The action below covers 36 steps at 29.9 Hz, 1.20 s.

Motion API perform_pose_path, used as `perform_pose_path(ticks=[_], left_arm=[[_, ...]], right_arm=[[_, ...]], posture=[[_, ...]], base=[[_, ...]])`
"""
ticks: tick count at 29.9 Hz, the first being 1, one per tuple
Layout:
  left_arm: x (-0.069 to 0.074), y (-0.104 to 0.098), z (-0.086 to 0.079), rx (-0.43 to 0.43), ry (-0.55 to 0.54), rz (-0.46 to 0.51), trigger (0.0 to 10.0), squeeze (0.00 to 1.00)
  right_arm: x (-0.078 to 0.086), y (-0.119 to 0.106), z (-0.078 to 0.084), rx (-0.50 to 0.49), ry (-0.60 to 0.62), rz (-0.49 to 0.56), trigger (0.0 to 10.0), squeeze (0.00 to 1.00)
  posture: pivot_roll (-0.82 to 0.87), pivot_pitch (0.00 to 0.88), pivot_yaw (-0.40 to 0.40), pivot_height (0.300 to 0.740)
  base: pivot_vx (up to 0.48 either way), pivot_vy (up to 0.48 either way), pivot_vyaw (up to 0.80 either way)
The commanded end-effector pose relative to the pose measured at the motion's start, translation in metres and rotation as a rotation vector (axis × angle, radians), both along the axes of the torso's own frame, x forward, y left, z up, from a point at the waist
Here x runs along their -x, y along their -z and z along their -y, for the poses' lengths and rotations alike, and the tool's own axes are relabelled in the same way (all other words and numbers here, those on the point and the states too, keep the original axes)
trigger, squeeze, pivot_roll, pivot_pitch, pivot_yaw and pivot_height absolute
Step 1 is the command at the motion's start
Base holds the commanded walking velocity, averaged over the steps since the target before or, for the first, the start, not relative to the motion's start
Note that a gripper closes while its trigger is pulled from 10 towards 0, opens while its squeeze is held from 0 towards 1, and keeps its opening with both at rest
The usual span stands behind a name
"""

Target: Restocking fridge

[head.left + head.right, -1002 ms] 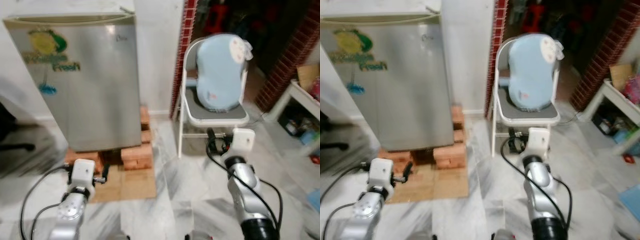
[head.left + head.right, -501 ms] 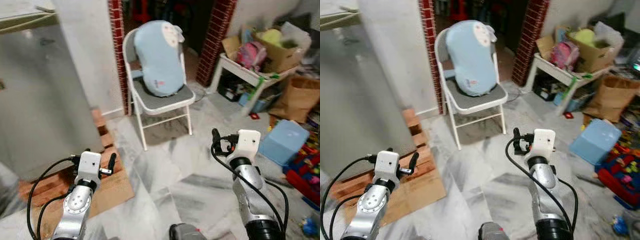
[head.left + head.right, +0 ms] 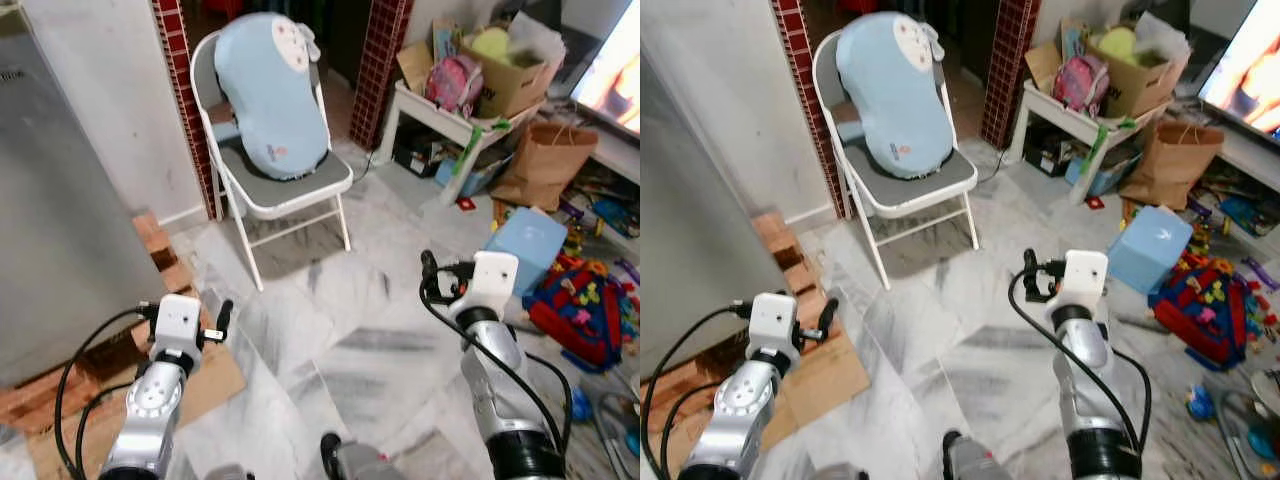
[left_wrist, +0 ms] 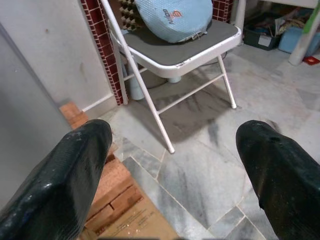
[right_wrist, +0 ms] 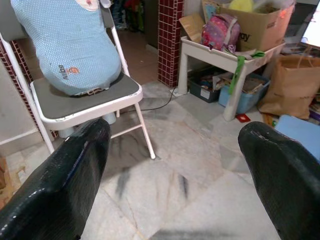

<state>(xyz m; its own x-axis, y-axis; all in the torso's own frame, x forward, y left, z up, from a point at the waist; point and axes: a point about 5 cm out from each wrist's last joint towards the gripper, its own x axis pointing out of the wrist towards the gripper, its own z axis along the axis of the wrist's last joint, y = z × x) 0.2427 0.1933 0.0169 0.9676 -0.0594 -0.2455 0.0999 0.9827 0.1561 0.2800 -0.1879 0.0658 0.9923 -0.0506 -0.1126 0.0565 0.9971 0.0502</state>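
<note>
Grey fridge [image 3: 50,200] at far left edge, on bricks [image 3: 150,240]. Left gripper [image 4: 170,165] and right gripper [image 5: 175,165] both spread wide, empty, held well above marble floor [image 3: 350,340]. Risks: chair [image 3: 290,190] with blue cushion [image 3: 265,95] close ahead, legs could snag an arm; toy clutter [image 3: 575,305] right could trip a step.

Fridge [image 3: 50,200]: brushed grey metal. Floor [image 3: 370,330]: polished veined marble. Chair [image 3: 290,195]: white-painted metal, matt grey seat. Cushion [image 3: 265,95]: dotted blue cloth. Bag [image 3: 545,165]: brown paper.
</note>
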Motion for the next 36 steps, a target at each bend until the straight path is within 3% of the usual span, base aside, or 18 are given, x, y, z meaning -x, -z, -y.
perform_pose_path(ticks=[1,8,17,25,30,36], left_arm=[[0.002,0.002,-0.001,0.001,0.005,-0.018,10.0,0.00],[0.001,0.002,0.000,0.003,0.007,-0.017,10.0,0.00],[0.000,0.001,-0.001,0.003,0.001,-0.014,10.0,0.00],[-0.001,0.000,-0.003,-0.001,-0.008,-0.020,10.0,0.00],[-0.007,-0.007,-0.001,-0.055,0.046,0.006,10.0,0.00],[-0.003,-0.006,0.006,-0.050,0.038,0.004,10.0,0.00]], right_arm=[[0.001,0.003,0.002,-0.005,0.009,-0.015,10.0,0.00],[0.000,0.002,0.003,-0.002,0.011,-0.014,10.0,0.00],[-0.001,0.001,0.003,0.000,0.011,-0.010,10.0,0.00],[-0.003,0.000,0.003,0.003,0.013,-0.005,10.0,0.00],[-0.008,-0.004,-0.001,-0.005,0.011,0.014,10.0,0.00],[-0.002,0.000,0.007,-0.007,0.038,-0.003,10.0,0.00]], posture=[[0.00,0.000,-0.006,0.740],[0.00,0.000,-0.006,0.740],[0.00,0.000,-0.003,0.740],[0.00,0.000,0.001,0.740],[0.02,0.000,0.013,0.740],[0.03,0.000,-0.005,0.740]], base=[[-0.356,0.244,-0.80],[-0.312,0.174,-0.80],[0.000,0.000,-0.80],[0.000,0.436,-0.80],[0.000,0.096,-0.80],[0.000,0.000,-0.78]])
